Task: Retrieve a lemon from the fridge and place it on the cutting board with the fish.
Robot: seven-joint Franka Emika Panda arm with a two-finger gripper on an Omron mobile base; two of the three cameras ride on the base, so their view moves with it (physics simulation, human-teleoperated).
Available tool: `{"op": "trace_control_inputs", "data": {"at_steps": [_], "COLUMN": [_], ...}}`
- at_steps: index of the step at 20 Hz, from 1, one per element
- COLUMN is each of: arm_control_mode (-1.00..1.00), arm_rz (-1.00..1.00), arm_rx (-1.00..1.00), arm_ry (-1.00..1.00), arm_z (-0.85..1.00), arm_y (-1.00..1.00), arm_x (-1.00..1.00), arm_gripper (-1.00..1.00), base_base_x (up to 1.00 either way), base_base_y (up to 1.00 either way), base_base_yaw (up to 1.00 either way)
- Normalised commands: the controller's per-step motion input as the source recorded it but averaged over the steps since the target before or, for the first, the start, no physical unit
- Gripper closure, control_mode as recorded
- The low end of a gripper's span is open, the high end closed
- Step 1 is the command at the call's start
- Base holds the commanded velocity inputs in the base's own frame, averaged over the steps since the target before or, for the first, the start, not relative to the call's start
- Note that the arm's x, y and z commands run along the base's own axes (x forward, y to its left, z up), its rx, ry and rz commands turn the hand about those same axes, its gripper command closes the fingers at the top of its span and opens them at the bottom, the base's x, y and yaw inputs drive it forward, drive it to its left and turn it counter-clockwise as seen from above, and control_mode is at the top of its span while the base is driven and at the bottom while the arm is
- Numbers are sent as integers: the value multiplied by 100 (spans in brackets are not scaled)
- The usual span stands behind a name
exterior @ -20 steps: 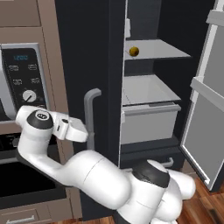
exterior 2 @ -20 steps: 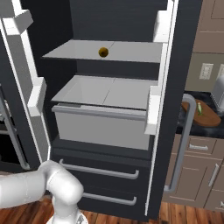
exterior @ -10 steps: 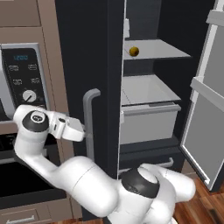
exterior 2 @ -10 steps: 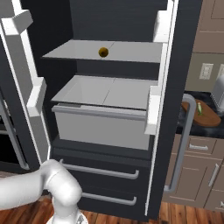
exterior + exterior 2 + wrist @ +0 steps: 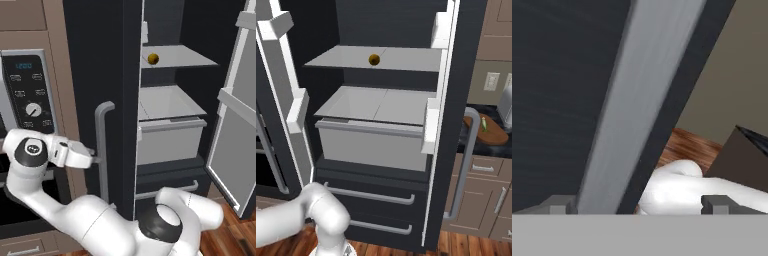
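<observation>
The dark fridge (image 5: 120, 100) stands with both doors swung out. A small yellow lemon (image 5: 153, 58) lies on its upper grey shelf, also seen as the lemon (image 5: 374, 59) in the right base view. My gripper (image 5: 94, 161) is open at the outer side of the left door, by its grey bar handle (image 5: 102, 150). In the hand view the handle (image 5: 637, 100) runs slantwise between my gripper's (image 5: 638, 205) tips, closer to the left one. Far right, the reddish-brown cutting board (image 5: 492, 134) lies on the dark counter with the greenish fish (image 5: 484, 123) on it.
The oven and microwave column (image 5: 30, 95) stands just left of my hand. The right door (image 5: 235, 125) juts out toward me. Below the lemon's shelf are a grey drawer (image 5: 373, 142) and two dark lower drawers (image 5: 371, 197). Wooden floor (image 5: 235, 235) lies in front.
My elbow has sunk a little and shifted left while the hand stays at the left door's handle. The doors and the lemon have not moved.
</observation>
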Motion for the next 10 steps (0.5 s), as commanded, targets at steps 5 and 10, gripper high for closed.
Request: {"op": "trace_control_inputs", "data": {"at_steps": [5,10], "arm_control_mode": [-100,-100], "arm_rz": [21,24], "arm_rx": [0,1], "arm_ry": [3,0], "arm_z": [0,0], "arm_y": [6,-15], "arm_x": [-59,-94], "arm_gripper": [-100,-100], "base_base_x": [0,0], "base_base_y": [0,0], "base_base_yaw": [0,0]}}
